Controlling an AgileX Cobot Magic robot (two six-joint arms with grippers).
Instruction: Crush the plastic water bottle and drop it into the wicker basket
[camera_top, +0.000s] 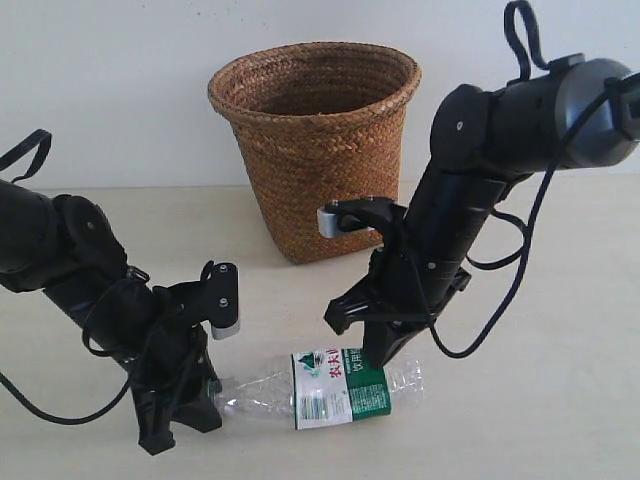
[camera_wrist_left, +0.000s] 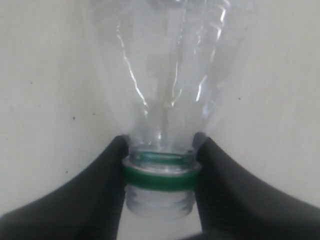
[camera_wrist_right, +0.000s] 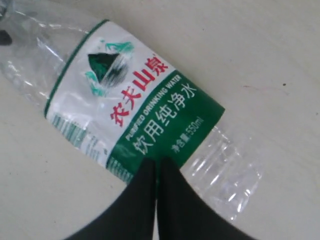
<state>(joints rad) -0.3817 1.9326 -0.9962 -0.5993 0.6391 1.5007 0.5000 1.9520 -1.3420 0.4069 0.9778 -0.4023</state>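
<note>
Two tools: left tool (camera_wrist_left: 161, 150) clamps bottle (camera_top: 340, 385) neck; right tool (camera_wrist_right: 156, 167) closed, empty, tips on its body.
Bottle: lying on bench (camera_top: 560, 400), near basket (camera_top: 320, 190).
Risk: round body may roll from under tips, uncrushed.

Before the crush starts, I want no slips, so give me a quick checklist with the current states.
1. Left gripper clamped on the plastic water bottle at its green ring: ok.
2. Cap off so air can escape; threads are bare: ok.
3. Right gripper shut, with its tips at the label edge above the bottle's body: ok.
4. Right gripper actually pressing on the plastic: cannot tell.
5. Wicker basket upright with its mouth open, behind the bottle: ok.
</note>
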